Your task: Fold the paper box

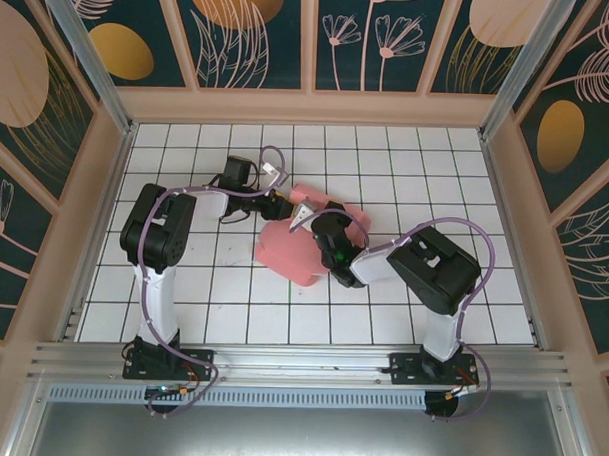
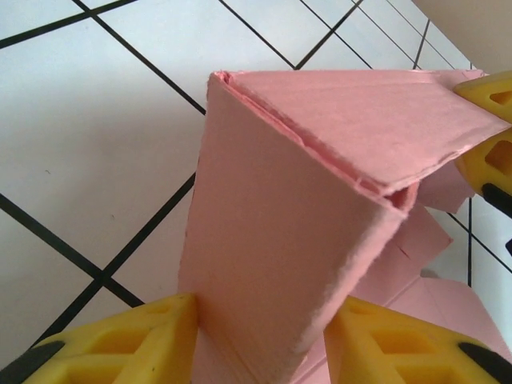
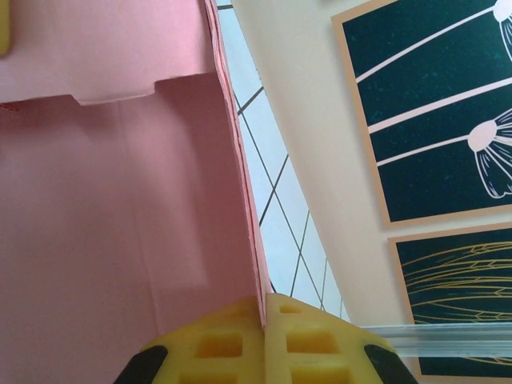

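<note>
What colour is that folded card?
The thin card paper box is plain salmon pink; left wrist view.

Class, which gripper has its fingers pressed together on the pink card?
The right gripper: its fingers pinch the paper box edge; the left gripper straddles a panel, fingers apart.

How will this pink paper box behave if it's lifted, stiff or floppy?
Probably floppy: the paper box is thin card with frayed layered edges. Likely light: the right gripper holds a wall by one pinched edge. It could crease if pushed hard.
</note>
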`<state>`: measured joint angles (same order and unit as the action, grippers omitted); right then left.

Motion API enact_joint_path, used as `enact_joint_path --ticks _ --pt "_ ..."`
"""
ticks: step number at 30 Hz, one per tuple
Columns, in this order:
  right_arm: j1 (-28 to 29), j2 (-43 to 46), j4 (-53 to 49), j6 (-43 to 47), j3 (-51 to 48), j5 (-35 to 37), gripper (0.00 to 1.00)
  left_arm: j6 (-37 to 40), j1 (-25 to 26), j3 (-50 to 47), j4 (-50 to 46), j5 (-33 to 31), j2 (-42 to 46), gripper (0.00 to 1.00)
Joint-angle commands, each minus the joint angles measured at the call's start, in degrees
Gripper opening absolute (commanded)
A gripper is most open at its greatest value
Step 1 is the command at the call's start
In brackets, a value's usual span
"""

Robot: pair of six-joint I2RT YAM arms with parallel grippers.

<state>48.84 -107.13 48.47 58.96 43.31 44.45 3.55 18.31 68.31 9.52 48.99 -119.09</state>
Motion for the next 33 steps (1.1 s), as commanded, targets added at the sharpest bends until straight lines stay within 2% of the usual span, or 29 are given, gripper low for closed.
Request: enact_joint_path --ticks 1,6,9,13,20,25,31,33 --pt "1.17 0.64 -2.70 -3.95 1.95 -5.38 0.00 -1.89 0.50 0.01 2.11 -4.21 -1.07 0.47" --pt "1.37 0.61 -3.01 -4.73 2.30 -5.51 0.00 -3.06 0.69 -0.13 2.74 -6.93 -0.88 0.42" --pt "1.43 0.76 -3.03 -4.69 2.31 -5.20 0.00 -3.51 0.76 -0.20 3.05 -6.99 -0.84 0.37" --pt "1.52 0.79 -2.86 -4.68 2.55 -4.64 0.00 -3.40 1.06 -0.46 3.20 -7.06 -0.71 0.25" --pt "1.92 1.03 -2.41 -5.20 2.83 -4.47 0.01 -2.02 1.23 -1.66 3.56 -7.62 0.04 0.15" --pt "1.96 2.62 -3.60 -8.62 3.19 -5.87 0.16 -1.22 1.25 -1.87 3.24 -8.34 0.38 0.15" --pt "1.71 5.59 -6.20 -13.70 3.25 -7.94 0.39 -0.87 1.20 -1.47 2.54 -8.52 0.14 0.17" --pt "1.56 6.35 -7.14 -15.34 3.26 -8.39 0.41 -0.98 1.21 -1.28 2.42 -8.47 -0.04 0.18"
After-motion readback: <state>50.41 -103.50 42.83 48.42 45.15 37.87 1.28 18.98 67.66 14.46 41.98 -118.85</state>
